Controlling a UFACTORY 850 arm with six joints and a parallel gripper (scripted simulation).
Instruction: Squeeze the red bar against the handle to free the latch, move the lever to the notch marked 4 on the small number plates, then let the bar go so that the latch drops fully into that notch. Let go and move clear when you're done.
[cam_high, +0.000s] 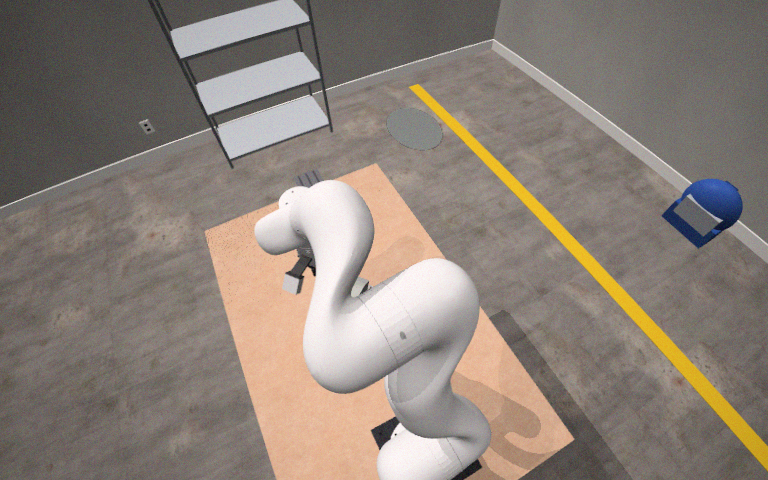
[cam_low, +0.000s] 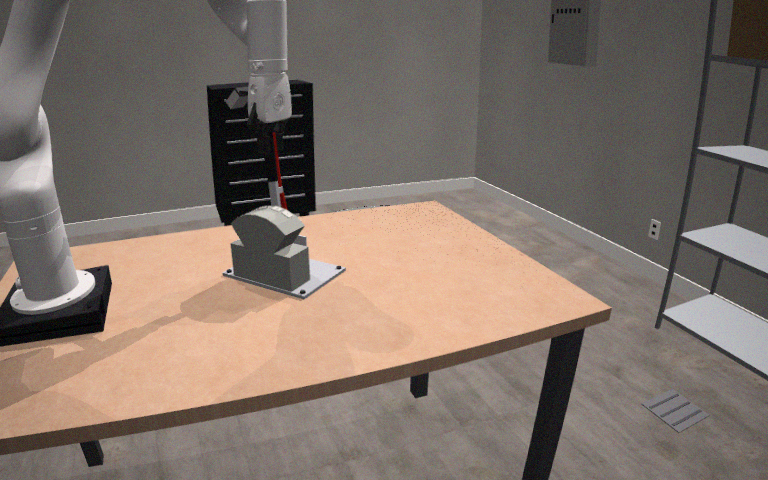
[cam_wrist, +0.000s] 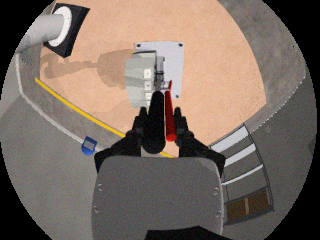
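The lever unit (cam_low: 271, 249) is a grey block with a curved notched top on a flat plate on the table. It also shows in the wrist view (cam_wrist: 148, 80), with small number plates along the arc that are too small to read. A thin lever with the red bar (cam_low: 276, 164) along it rises from the arc, nearly upright. My gripper (cam_low: 270, 127) is shut on the top of the lever, pressing the red bar (cam_wrist: 168, 116) against the dark handle (cam_wrist: 155, 120). In the top view the arm hides the unit and only part of the gripper (cam_high: 300, 268) shows.
The arm's base (cam_low: 50, 300) stands at the left of the table. A black drawer cabinet (cam_low: 261, 150) stands behind the table. A metal shelf rack (cam_low: 724, 226) is at the right. A blue object (cam_high: 705, 210) lies on the floor by the wall.
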